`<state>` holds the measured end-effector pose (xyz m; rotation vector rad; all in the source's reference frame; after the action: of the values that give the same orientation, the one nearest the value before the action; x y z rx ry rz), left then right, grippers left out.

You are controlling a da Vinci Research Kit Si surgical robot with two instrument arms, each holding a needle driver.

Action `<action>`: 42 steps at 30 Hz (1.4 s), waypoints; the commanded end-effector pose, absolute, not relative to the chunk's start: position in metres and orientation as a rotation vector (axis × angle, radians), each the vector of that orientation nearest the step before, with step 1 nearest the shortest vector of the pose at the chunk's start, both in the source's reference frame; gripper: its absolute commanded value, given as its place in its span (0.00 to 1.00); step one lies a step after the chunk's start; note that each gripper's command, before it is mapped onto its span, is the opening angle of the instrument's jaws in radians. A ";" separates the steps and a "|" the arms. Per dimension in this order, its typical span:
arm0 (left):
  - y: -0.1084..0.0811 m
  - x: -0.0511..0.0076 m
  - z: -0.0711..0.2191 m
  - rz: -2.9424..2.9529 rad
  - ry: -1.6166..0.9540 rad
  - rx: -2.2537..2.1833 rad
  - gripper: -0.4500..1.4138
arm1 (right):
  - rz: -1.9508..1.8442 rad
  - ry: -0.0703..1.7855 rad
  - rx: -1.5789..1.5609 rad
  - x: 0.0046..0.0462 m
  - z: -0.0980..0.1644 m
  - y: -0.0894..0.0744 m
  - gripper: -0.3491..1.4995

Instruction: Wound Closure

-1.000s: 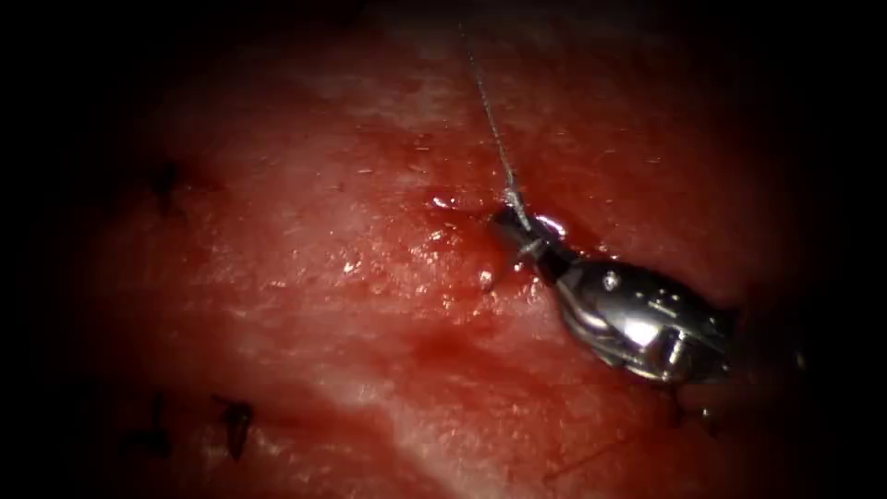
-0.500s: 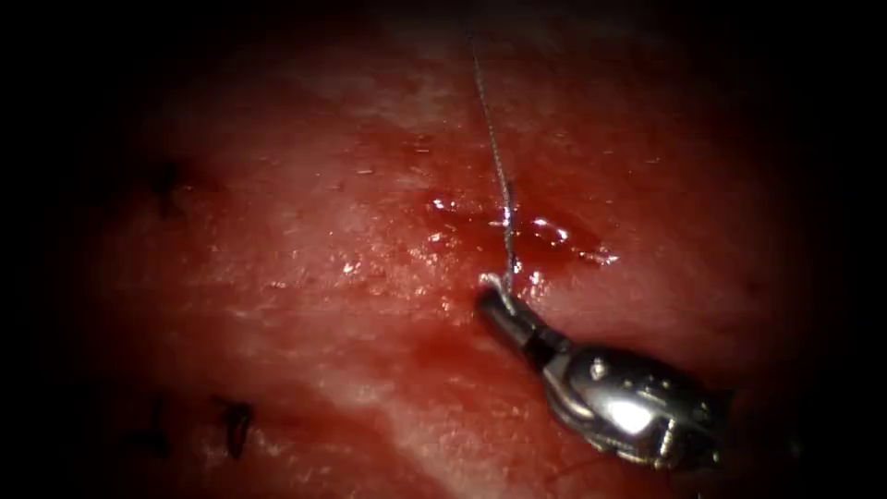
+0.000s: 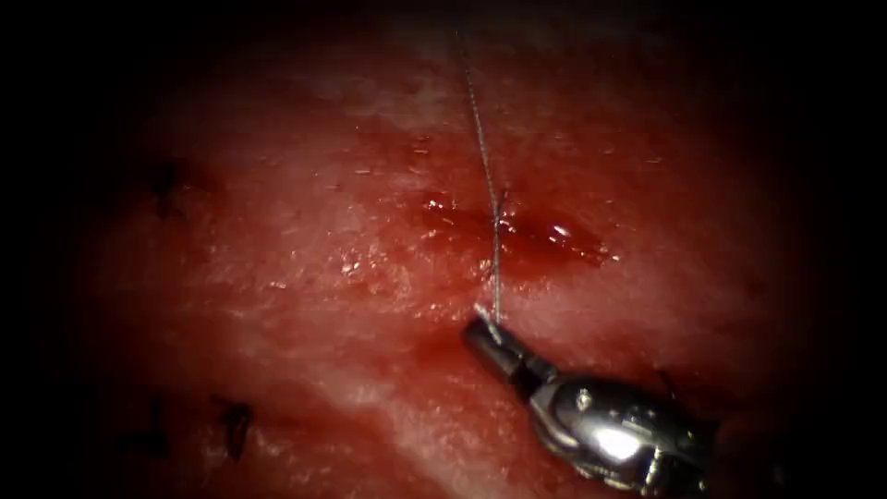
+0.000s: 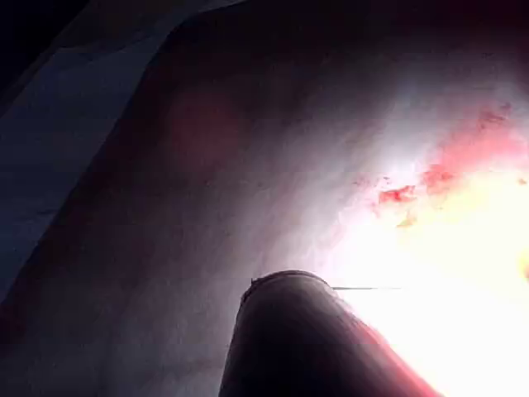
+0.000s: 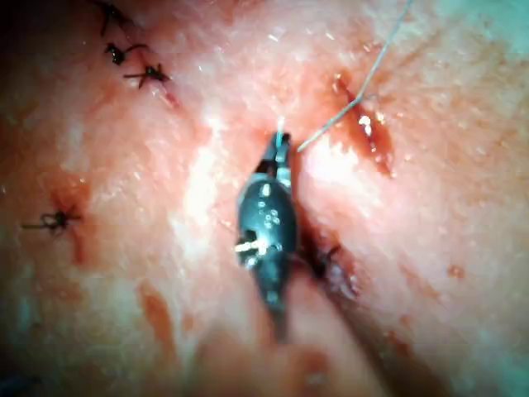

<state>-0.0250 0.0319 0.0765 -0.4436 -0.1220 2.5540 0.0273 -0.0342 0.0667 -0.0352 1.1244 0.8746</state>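
Thread is what your right tool has: its jaws are clenched on one strand right at their tips, below the cut in the endoscope view. From that grip the strand's long axis runs toward twelve o'clock, nearly straight, crosses the cut at its middle where a small knot or crossing sits on the line, and carries on up over the tissue into the dark beyond. The tool's body lies off toward four o'clock from the jaws, so the thread and the tool make a clear, wide angle at the grip. In the right wrist view the same strand leaves the jaw tips and passes over the wet cut. The left arm's shaft shows in its own wrist view, with a thin line beside it; you cannot tell how its jaws stand. Count: one thread, one open cut, one tool at it. Dark older stitches lie well apart toward nine and seven o'clock; I count about four.
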 end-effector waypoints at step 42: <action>0.002 -0.0249 0.065 2.662 -0.400 -0.673 0.00 | 0.783 1.127 0.079 0.0291 0.067 -0.035 0.00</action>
<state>-0.0240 0.0020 0.0642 -0.6787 -0.3765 2.7096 0.0284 -0.0341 0.0672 0.0751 1.1261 0.7828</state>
